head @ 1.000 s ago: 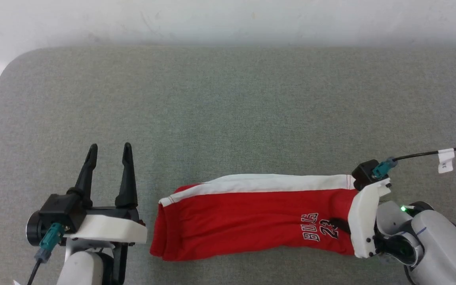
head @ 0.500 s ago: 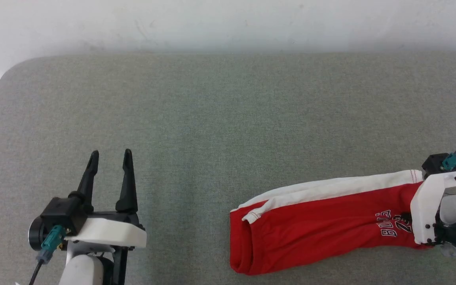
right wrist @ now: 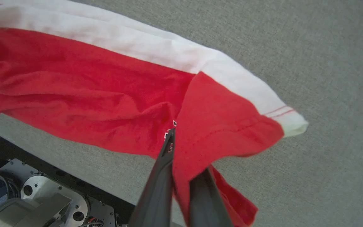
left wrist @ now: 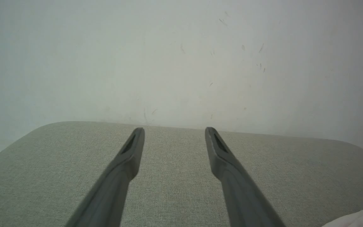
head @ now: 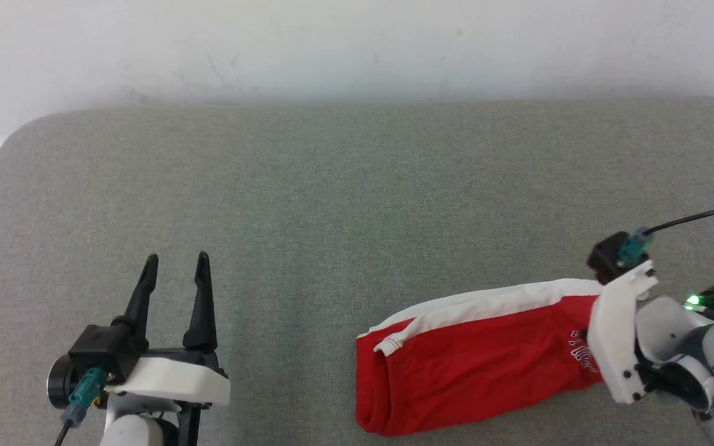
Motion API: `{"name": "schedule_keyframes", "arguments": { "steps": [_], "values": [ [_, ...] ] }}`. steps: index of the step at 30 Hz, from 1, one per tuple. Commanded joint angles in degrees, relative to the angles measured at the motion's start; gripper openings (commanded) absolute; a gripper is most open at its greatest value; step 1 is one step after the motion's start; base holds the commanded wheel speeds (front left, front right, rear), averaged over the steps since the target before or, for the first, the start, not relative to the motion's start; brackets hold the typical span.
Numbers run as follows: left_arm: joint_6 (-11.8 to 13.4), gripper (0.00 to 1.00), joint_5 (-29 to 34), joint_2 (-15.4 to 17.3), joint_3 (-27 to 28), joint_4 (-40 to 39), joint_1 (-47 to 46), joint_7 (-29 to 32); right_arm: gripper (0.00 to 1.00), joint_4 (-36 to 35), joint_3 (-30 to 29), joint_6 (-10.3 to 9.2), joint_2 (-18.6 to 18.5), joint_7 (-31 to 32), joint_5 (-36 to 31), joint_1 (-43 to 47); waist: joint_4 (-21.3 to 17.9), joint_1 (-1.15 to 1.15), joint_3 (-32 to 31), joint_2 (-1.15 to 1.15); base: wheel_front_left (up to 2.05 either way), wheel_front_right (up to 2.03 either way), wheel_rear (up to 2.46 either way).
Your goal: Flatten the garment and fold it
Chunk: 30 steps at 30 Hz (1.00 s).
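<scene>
Task item, the garment (head: pixel 475 365): thin red shorts with a broad white side stripe (head: pixel 493 303), red stitching at the hem, and a partial print near the right end. Lies lengthwise on the right half of the table (head: pixel 332 204), folded into a long band; rounded red fold at the left end, cloth softly creased.

Right gripper (right wrist: pixel 181 157): long dark tapered fingers (right wrist: pixel 158 189) pinched narrow on the garment's hem end, red cloth draped between and over them. That end raised off the surface, shadow beneath.

Left gripper (head: pixel 176 257): spread wide, holding nothing, at lower left, well apart from the garment.

Table covering: grey woven upholstery, fine even weave, rounded corners.

Wall (left wrist: pixel 181 47) behind: matt white, faintly scuffed.
</scene>
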Motion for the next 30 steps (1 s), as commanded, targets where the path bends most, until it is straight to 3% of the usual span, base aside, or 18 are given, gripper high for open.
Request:
{"name": "schedule_keyframes", "arguments": {
  "steps": [1, 6, 11, 18, 28, 29, 30],
  "values": [
    [-0.5, 1.00, 0.2, -0.2, 0.2, 0.2, 0.4, -0.3, 0.00, -2.6, 1.1, -0.11, 0.3, 0.6, -0.1, 0.6, 0.1, 0.00, 0.0, -0.01, 0.00, 0.00, 0.00],
    [-1.0, 1.00, 0.2, -0.3, 0.1, 0.7, -0.4, -0.3, 0.00, -9.6, 6.2, -0.11, 2.1, 2.4, 0.2, 0.7, 0.7, 0.00, 0.2, -0.01, 0.00, 0.00, 0.00],
    [-1.3, 1.00, 0.2, -0.4, 0.3, 0.9, -0.4, -0.3, 0.00, -10.5, 12.1, -0.11, 5.9, 0.9, 0.3, -0.8, 1.4, 0.00, 0.5, -0.01, 0.00, 0.00, 0.00],
    [-1.7, 1.00, 0.1, -0.7, 0.1, 1.4, -1.2, -0.3, 0.00, -4.2, 18.1, -0.11, 11.4, -3.9, -0.8, -3.7, 3.1, 0.00, 1.5, -0.01, 0.00, 0.00, 0.00],
    [-2.1, 1.00, 0.0, -1.0, 0.1, 2.1, -2.1, -0.3, 0.00, 8.6, 22.0, -0.11, 17.4, -12.1, -1.9, -6.7, 4.0, 0.00, 3.1, -0.01, 0.00, 0.00, 0.00],
    [-2.1, 1.00, 0.0, -1.1, 0.0, 2.2, -2.2, -0.3, 0.09, 9.6, 22.2, -0.11, 17.8, -12.6, -1.7, -6.7, 4.0, 0.00, 3.1, -0.01, 0.00, 0.00, 0.00],
    [-2.1, 1.00, 0.0, -1.1, 0.0, 2.3, -2.3, -0.3, 0.41, 10.1, 22.6, -0.11, 18.2, -13.4, -1.7, -7.0, 4.0, 0.00, 3.2, -0.01, 0.00, 0.00, 0.00]
  ]
}}
